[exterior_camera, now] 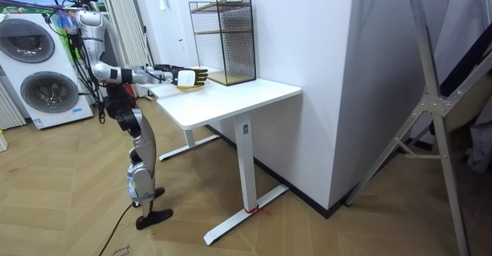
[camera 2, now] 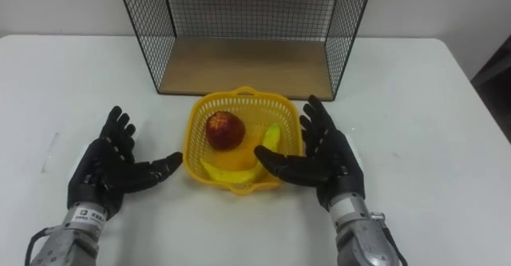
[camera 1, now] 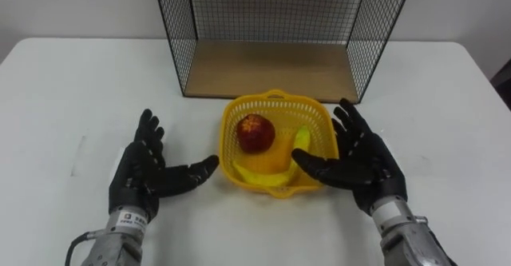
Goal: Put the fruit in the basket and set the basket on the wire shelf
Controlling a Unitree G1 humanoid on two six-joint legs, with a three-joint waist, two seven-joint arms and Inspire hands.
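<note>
While both splayed wide, empty: R hand at 3 o'clock of basket, thumb at rim; L hand at 9. Apple, banana inside; wire shelf at 12.

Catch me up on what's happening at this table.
The robot stands at the white table with both hands open, the left hand a little clear of the yellow basket, the right hand at its right rim. The basket already holds an apple and bananas and sits on the table before the wire shelf, not yet on it.
</note>
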